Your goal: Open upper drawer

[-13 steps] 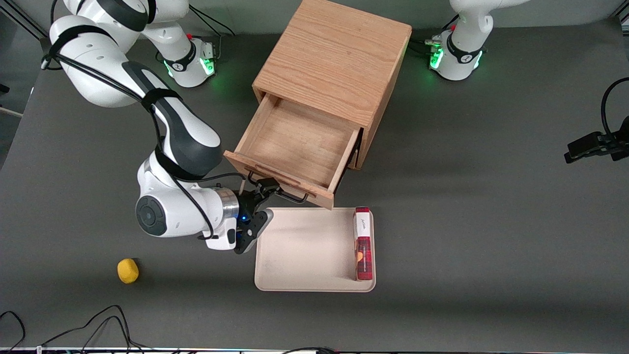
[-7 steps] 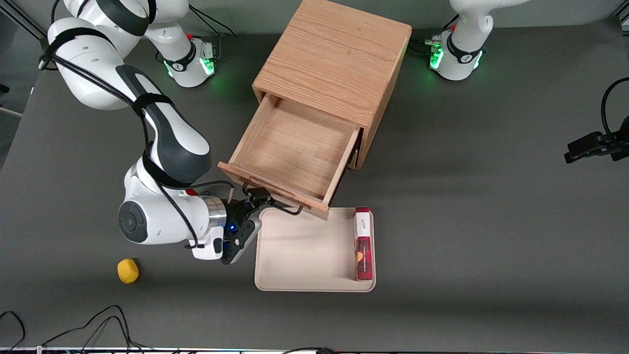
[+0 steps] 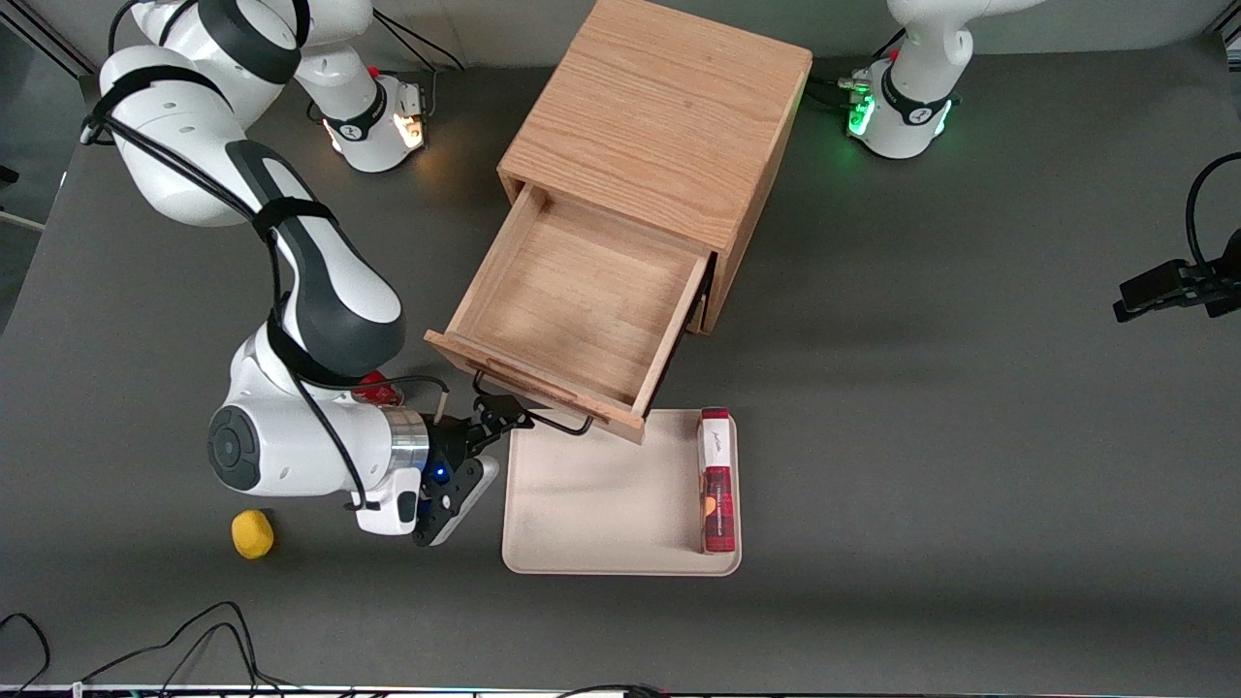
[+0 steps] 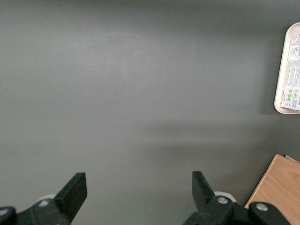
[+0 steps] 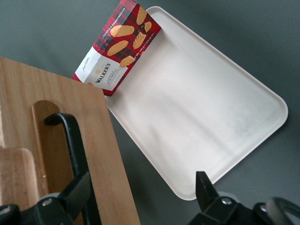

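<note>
The oak cabinet (image 3: 659,116) stands at the table's middle. Its upper drawer (image 3: 572,310) is pulled far out and is empty inside. The thin black wire handle (image 3: 543,419) on its front overhangs the tray's edge. My right gripper (image 3: 499,419) is at the handle's end toward the working arm. In the right wrist view the gripper (image 5: 140,185) is open wide. One finger (image 5: 75,192) lies against the black handle (image 5: 70,140) and the drawer front (image 5: 101,154). The other finger (image 5: 204,187) is over the tray's rim. The lower drawer is hidden.
A beige tray (image 3: 601,494) lies just nearer the front camera than the drawer and shows in the right wrist view (image 5: 197,108). A red cookie box (image 3: 716,480) lies in it. A yellow object (image 3: 252,534) lies toward the working arm's end. Cables run along the front edge.
The drawer has slid farther out toward the front camera. My gripper has moved with the handle toward the camera and the working arm's end. The right arm's base light went from green to orange.
</note>
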Available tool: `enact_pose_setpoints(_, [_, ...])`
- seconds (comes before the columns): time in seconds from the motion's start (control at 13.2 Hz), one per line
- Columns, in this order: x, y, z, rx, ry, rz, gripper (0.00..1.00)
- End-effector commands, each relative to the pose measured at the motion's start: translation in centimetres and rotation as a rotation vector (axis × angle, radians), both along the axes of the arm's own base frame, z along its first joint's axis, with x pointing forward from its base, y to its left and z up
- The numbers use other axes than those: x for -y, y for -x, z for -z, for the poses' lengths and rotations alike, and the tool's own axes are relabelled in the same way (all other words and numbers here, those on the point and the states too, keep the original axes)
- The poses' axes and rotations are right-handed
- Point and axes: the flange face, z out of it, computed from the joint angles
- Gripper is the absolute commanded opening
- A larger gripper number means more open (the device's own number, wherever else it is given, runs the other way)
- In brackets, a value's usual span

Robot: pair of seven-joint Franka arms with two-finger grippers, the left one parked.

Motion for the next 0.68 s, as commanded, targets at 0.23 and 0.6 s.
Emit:
enact_pose_setpoints(0.23, [0.8,0.6,-6.5,0.062,0.023,-0.031,1.00])
enact_pose_setpoints(0.6, [9.5,6.2,-26.2,0.263,0.203,0.076,1.00])
